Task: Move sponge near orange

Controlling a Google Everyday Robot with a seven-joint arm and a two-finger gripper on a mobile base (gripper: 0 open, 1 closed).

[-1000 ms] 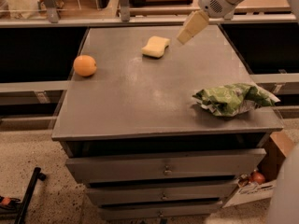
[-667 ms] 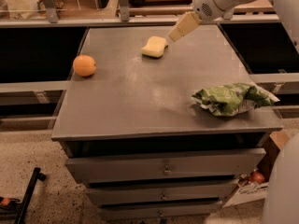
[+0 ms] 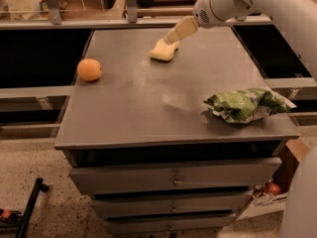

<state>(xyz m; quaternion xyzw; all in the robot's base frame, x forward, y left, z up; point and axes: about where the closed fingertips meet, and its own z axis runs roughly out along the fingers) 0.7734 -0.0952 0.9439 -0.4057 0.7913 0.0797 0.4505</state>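
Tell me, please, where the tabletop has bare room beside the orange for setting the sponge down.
Bare tabletop runs from the orange across to the sponge and forward to the front edge. The green bag crowds the front right. The pincer hangs just above the sponge at the back.

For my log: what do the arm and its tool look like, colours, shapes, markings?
The arm is thick, smooth and white, made of rounded tube-like segments; its bulbous wrist bears a patch of small dark dots. No loose cables or lettering show. The tool, just over the sponge at the far side of the table, is slim, pale yellow-beige and tapered.
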